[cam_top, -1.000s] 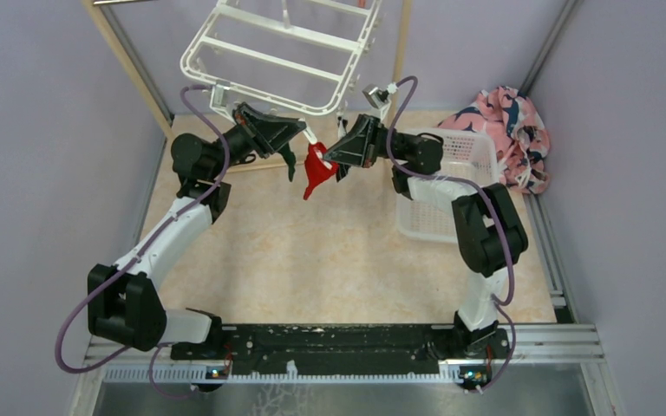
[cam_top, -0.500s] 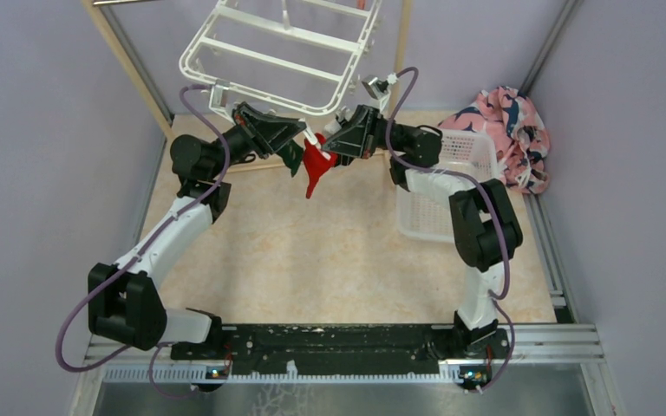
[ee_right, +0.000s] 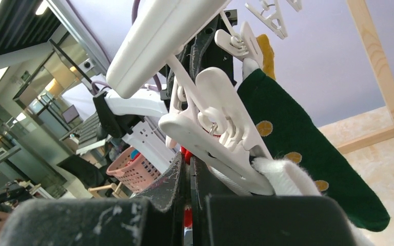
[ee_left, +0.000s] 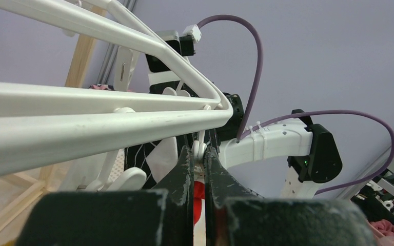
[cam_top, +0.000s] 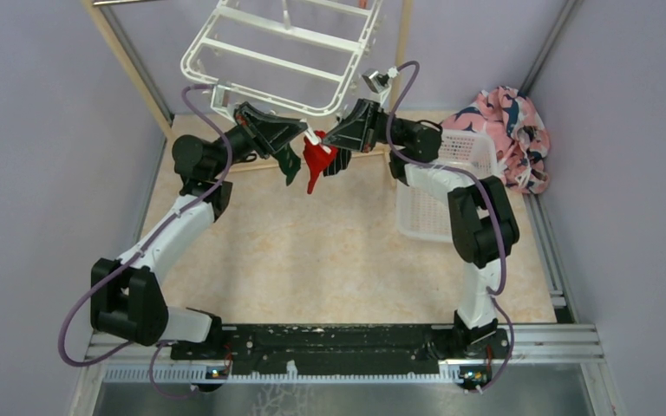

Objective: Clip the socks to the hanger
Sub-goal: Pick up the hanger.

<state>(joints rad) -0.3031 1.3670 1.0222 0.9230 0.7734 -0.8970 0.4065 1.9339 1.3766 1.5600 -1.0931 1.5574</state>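
Top external view: the step in hand is judged to be fastening the red sock into a clip on the near edge of the hanger, which hangs tilted above the arms.

To do it well, the left gripper should squeeze the clip fully until the cuff sits deep between its teeth. The right gripper should feed the white trim straight up without twisting, and let go only once the clip bites. A sideways pull would swing the frame and could disturb the dark green sock hanging just beside it.

Findings on the grippers:
- **Left:** the left wrist view shows the left fingers drawn narrow, pinching the white clip tabs just under the hanger bar.
- **Right:** the right wrist view shows the right fingers almost together with red fabric between them. This gripper is judged to hold the red sock.

Whether the trim is already seated in the clip cannot be told.
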